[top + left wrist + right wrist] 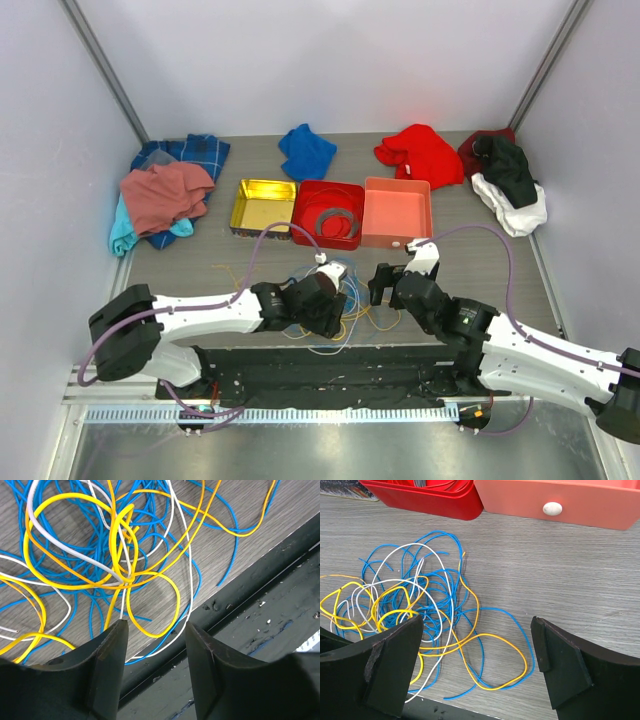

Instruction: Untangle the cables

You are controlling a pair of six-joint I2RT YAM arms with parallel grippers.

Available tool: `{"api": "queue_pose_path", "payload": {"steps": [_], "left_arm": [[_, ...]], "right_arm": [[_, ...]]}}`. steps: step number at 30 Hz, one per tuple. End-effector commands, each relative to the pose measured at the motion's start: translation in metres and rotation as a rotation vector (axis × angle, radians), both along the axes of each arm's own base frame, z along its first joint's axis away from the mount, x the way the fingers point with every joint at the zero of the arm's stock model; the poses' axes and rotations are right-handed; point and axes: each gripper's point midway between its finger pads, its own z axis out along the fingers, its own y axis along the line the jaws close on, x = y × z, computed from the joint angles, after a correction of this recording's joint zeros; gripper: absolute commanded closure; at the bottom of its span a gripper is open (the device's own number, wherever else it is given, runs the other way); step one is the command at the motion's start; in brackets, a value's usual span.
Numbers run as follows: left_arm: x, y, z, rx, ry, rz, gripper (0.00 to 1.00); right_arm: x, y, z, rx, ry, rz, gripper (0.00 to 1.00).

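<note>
Right, wide shot first: the grey table [200, 262], both arms reaching in from the near edge, and the cables [350, 322] heaped close to that edge, in front of the red tray [327, 212] and coral box [397, 210]. The left gripper [325, 300] sits right over the heap and is clearly the nearer one. The right gripper [385, 280] stands just beside it, so the tangle lies off to its left.

From above, the left wrist hides most of the pile. Its own camera opens that up: cables [100, 555] knotted yellow over white and blue, running along the table edge, and the left gripper [156, 630] parted and holding nothing, with a yellow loop [178, 596] lying below the gap. The right wrist view adds the outskirts: the right gripper [476, 625] spread wide and empty, and a yellow loop [492, 688] straying out of the cables [420, 600] toward it. That loop looks the easiest strand to draw clear.
</note>
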Motion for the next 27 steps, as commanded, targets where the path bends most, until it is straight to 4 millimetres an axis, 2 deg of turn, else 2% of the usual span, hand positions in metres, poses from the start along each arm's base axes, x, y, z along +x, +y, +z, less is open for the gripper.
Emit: {"api": "queue_pose_path", "payload": {"steps": [1,7,11,14,15,17,18,19,21,22,24,25,26,27], "left_arm": [[-0.002,-0.006,-0.002,0.01,0.015,-0.017,0.46],[-0.006,0.001,-0.02,0.055,0.036,-0.005,0.46],[-0.008,0.0,-0.029,0.056,0.051,-0.003,0.52],[-0.007,-0.002,-0.031,0.054,0.047,-0.002,0.63],[-0.006,-0.002,-0.031,0.055,0.045,-0.001,0.72],[-0.004,-0.001,-0.028,0.051,0.028,0.008,0.81],[-0.003,0.002,-0.027,0.059,0.021,0.013,0.89],[-0.001,0.003,-0.023,0.055,0.009,0.021,0.92],[0.01,0.003,0.005,0.026,-0.059,0.046,0.95],[0.011,0.011,0.014,0.049,-0.076,0.055,0.94],[0.025,0.02,0.065,0.018,-0.182,0.091,0.95],[0.03,0.023,0.085,0.006,-0.221,0.098,0.94],[0.037,0.023,0.131,-0.071,-0.294,0.107,0.93],[0.045,0.033,0.149,-0.063,-0.357,0.141,0.93]], "right_arm": [[0.004,0.004,0.005,0.037,-0.018,-0.015,0.02],[0.003,0.002,0.003,0.039,-0.014,-0.019,0.02],[0.002,0.002,0.003,0.04,-0.012,-0.02,0.02],[0.002,0.002,0.003,0.039,-0.012,-0.02,0.02],[0.002,0.001,0.002,0.038,-0.011,-0.022,0.02],[0.002,0.001,0.002,0.039,-0.012,-0.022,0.01],[0.002,0.0,0.002,0.039,-0.011,-0.024,0.02],[0.002,0.001,0.004,0.046,-0.014,-0.024,0.02],[0.002,0.0,0.006,0.051,-0.018,-0.026,0.02],[0.002,0.0,0.006,0.049,-0.018,-0.026,0.02],[0.002,0.0,0.01,0.059,-0.027,-0.025,0.02],[0.003,0.0,0.011,0.06,-0.031,-0.026,0.02],[0.003,0.001,0.012,0.061,-0.033,-0.025,0.02],[0.003,0.001,0.012,0.058,-0.033,-0.022,0.02]]}}
